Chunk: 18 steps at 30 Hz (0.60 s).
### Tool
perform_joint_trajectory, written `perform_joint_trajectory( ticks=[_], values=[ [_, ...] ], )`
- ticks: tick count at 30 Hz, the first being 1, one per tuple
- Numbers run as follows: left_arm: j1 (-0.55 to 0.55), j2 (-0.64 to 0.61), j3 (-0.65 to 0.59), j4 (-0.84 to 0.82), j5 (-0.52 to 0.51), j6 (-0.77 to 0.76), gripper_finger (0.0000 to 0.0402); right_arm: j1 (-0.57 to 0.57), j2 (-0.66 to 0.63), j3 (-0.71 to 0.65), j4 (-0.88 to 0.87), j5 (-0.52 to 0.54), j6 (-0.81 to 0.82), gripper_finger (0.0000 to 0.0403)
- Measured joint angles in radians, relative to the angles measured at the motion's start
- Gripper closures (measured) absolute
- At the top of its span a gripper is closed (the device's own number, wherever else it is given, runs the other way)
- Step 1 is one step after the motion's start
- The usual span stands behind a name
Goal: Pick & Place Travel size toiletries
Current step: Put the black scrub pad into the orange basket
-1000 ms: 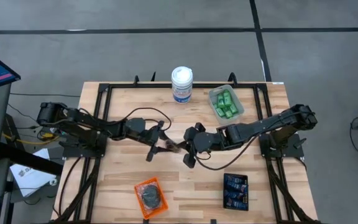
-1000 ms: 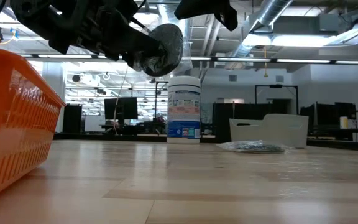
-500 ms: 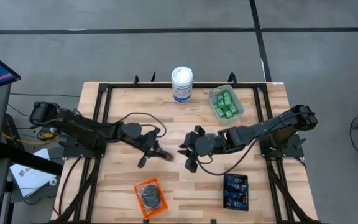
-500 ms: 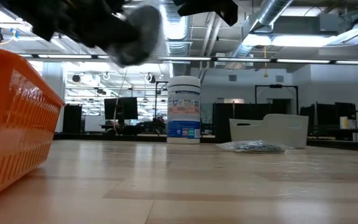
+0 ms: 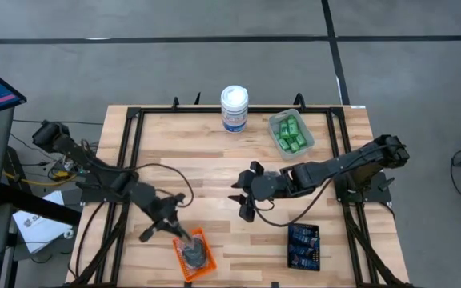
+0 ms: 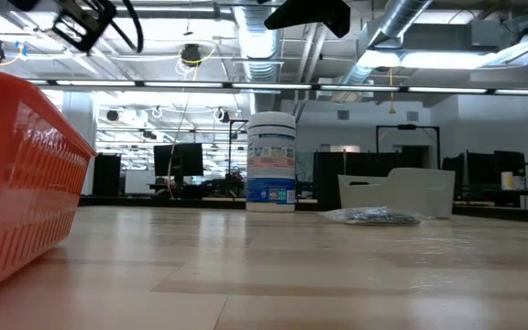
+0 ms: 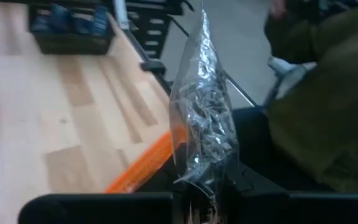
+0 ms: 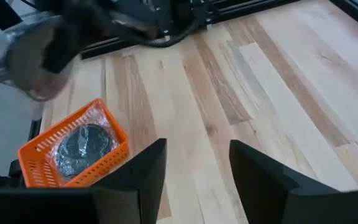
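L gripper (image 5: 181,234) at approx 7 o'clock on the table (image 5: 214,152), over the orange tray's (image 5: 204,270) inner edge, fingers clenched on a clear-wrapped puck (image 7: 202,134). Another puck (image 8: 82,145) lies in the tray. R gripper (image 5: 242,194) mid-table, fingers spread, nothing betw them, bare wood around. Green bottles (image 5: 291,134) at 1 o'clock; blue tubes (image 5: 303,246) at 5.

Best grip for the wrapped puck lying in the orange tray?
Probably pinch the loose clear film at the edge of the wrapped puck, coming straight down: it lies flat, and the orange tray walls block a side approach.
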State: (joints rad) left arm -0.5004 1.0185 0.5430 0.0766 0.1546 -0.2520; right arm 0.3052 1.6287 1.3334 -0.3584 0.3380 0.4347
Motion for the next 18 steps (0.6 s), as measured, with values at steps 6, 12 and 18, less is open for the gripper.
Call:
perform_joint_trajectory(
  ticks=[6, 12, 18],
  values=[
    [-0.077, 0.083, 0.0, 0.004, -0.017, -0.024, 0.0379, 0.0, 0.0, 0.0, 0.0, 0.0, 0.002, 0.0241],
    [-0.083, 0.181, 0.0, 0.099, 0.002, -0.053, 0.0378, 0.0, 0.0, 0.0, 0.0, 0.0, 0.003, 0.0254],
    [-0.083, 0.241, 0.0, 0.114, 0.04, -0.12, 0.0377, 0.0, 0.0, 0.0, 0.0, 0.0, 0.003, 0.0266]
  ],
)
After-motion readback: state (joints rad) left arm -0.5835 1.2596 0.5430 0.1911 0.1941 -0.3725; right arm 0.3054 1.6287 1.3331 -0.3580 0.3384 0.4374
